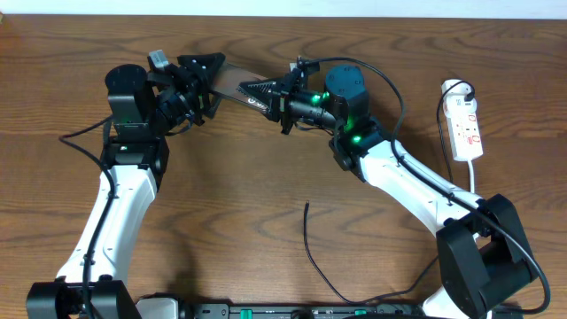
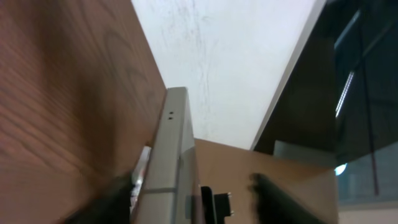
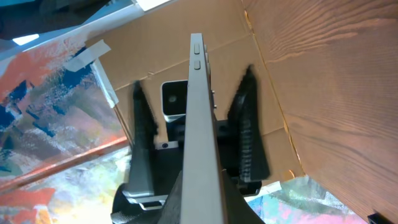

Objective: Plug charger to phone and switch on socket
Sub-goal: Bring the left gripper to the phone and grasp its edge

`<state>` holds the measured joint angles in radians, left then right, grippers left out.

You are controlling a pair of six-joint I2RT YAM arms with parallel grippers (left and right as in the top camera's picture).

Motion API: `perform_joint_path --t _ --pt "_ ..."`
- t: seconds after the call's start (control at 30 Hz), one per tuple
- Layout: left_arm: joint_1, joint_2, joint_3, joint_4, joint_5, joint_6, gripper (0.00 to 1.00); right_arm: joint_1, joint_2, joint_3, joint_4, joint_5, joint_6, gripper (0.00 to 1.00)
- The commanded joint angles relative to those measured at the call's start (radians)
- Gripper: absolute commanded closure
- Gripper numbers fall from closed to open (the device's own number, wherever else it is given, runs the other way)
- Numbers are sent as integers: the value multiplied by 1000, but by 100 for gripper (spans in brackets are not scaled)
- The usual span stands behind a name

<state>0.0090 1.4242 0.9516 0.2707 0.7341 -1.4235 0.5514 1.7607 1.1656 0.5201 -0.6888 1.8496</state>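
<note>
The brown phone (image 1: 232,81) hangs above the table between my two grippers. My right gripper (image 1: 259,92) is shut on one end of it; in the right wrist view the phone (image 3: 199,118) runs edge-on out from between my dark fingers (image 3: 231,202). My left gripper (image 1: 205,76) straddles the other end, open, with its fingers (image 3: 247,134) standing off both sides. The left wrist view shows the phone's grey edge (image 2: 174,155) near one finger and a gap to the other (image 2: 283,202). The charger (image 1: 312,255) lies loose near the front, tip (image 1: 306,206) pointing away. The white socket (image 1: 467,129) is far right.
The wooden table (image 1: 266,177) carries the socket's white cord (image 1: 474,177) along its right side, with a black plug (image 1: 459,89) at the strip's far end. Beyond the table edge, the right wrist view shows cardboard (image 3: 186,43) and a colourful painted sheet (image 3: 50,99).
</note>
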Motion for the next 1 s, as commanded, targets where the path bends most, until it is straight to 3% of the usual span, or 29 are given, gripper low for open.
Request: perform_joint_path --t 0.0,0.1,0.2,0.63,0.7,0.77,0.83,0.97 --pt "0 -18 21 5 -6 35 68 11 -8 16 15 6 4 99" --pt "0 -18 21 5 -13 35 85 13 -8 16 14 6 4 99" --pt "0 -18 21 5 -18 35 92 13 -8 16 15 5 4 99" --pt "0 -18 21 5 -39 34 93 39 -8 16 14 6 4 97" --pt "0 -18 21 5 -39 35 92 38 -8 16 15 6 -3 79" --pt "0 -18 21 5 -39 35 93 38 -8 16 15 6 -13 45" --pt "0 -18 21 5 -39 35 93 38 -8 16 15 6 -14 2" --pt "1 -18 21 4 -40 37 92 31 -8 16 15 6 -14 1"
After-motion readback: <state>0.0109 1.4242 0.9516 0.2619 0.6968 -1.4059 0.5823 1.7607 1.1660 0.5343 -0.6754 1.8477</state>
